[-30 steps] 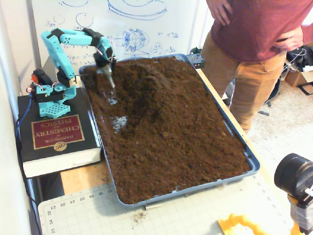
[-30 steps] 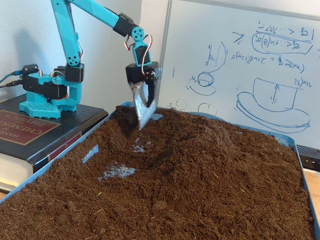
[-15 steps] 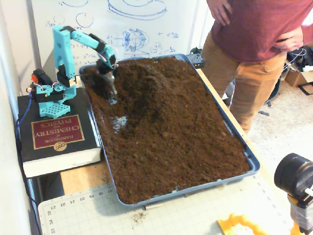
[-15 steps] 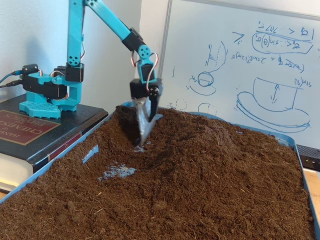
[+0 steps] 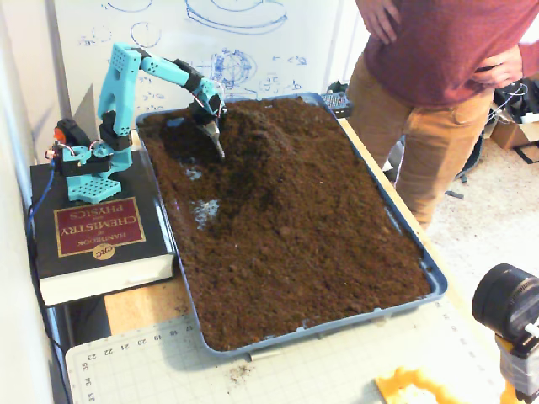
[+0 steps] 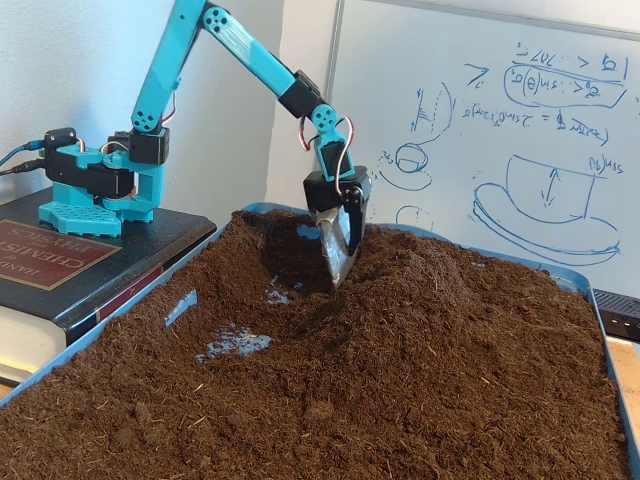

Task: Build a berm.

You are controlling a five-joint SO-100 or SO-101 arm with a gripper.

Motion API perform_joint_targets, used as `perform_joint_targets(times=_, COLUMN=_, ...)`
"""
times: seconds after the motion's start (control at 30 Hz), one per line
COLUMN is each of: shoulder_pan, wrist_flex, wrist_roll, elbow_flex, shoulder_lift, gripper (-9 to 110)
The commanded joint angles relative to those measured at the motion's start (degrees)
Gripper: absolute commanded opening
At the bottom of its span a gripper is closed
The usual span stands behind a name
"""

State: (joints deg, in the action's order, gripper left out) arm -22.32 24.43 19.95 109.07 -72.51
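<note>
The hand (image 6: 340, 262) points down with its tip buried in the soil at the foot of the berm (image 6: 430, 275). Its two blades look pressed together into one narrow scoop, nothing pinched between them (soil hides the very tip, so a hairline gap cannot be ruled out).

In the low fixed view the berm lies at about 3 o'clock from the hand, just beside it, and the hollow (image 6: 290, 262) sits at 9 o'clock, between the hand and the tray's near wall. In the high fixed view the hand (image 5: 216, 145) stands at the 9 o'clock edge of the berm (image 5: 257, 135), near the far corner of the tray (image 5: 438, 282). The ridge seems to run roughly from 12 towards 6 o'clock in that view, falling away into level soil towards the camera.

So I judge the next push has to go sideways, from the hollow up onto the slope. Two bare patches of tray floor (image 6: 232, 344) at 7 o'clock from the hand suggest that the soil there is nearly used up.
</note>
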Motion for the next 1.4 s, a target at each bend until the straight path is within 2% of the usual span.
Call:
perform_joint_targets(times=0.0, shoulder_pan=3.87, wrist_flex=-1.32, wrist_roll=-0.26, elbow_flex=-11.6, shoulder_lift=-2.29, gripper=0)
perform_joint_targets(times=0.37, shoulder_pan=7.29, wrist_flex=-1.32, wrist_roll=0.53, elbow_flex=-14.94, shoulder_lift=-6.59, gripper=0)
perform_joint_targets(times=0.73, shoulder_pan=9.23, wrist_flex=-1.41, wrist_roll=0.7, elbow_flex=-14.85, shoulder_lift=-22.24, gripper=0)
perform_joint_targets(times=0.97, shoulder_pan=9.76, wrist_flex=-2.29, wrist_roll=9.76, elbow_flex=-16.52, shoulder_lift=-29.09, gripper=0)
perform_joint_targets(times=1.1, shoulder_pan=15.12, wrist_flex=-5.1, wrist_roll=8.44, elbow_flex=-22.94, shoulder_lift=-19.95, gripper=0)
perform_joint_targets(times=1.23, shoulder_pan=15.91, wrist_flex=-10.28, wrist_roll=4.57, elbow_flex=-34.72, shoulder_lift=-5.8, gripper=0)
perform_joint_targets(times=1.37, shoulder_pan=16.17, wrist_flex=-10.63, wrist_roll=-0.35, elbow_flex=-46.41, shoulder_lift=8.44, gripper=0)
